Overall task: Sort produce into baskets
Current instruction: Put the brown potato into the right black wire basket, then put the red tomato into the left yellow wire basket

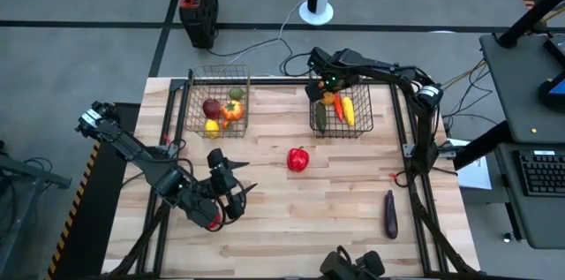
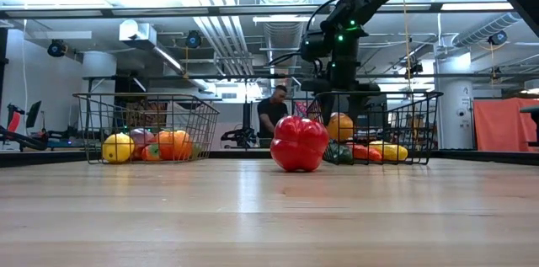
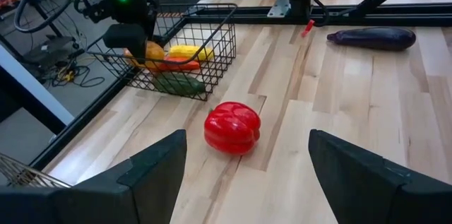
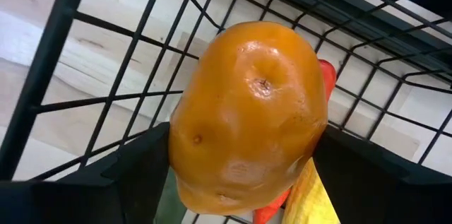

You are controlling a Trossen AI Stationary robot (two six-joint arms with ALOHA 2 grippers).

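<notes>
My right gripper reaches down into the right wire basket at the table's far side, opening around a smooth orange piece of produce. Yellow, red and green pieces lie below it in that basket. The left basket holds yellow, red, orange and green pieces. A red pepper sits on the table's middle. A purple eggplant lies near the right edge. My left gripper hovers open near the table's near left, pointing toward the pepper, with nothing between its fingers. My right gripper has the orange piece between its two fingers, one on each of its opposite sides. The fingers come from above, pointing steeply down. The piece is below the basket's rim, just over the other produce; whether it rests on them I cannot tell.
A red-and-black box stands on the floor beyond the table's far left. Dark frame rails run along the table's edges. A person shows in the room behind the table. Bare wood lies between pepper and eggplant.
</notes>
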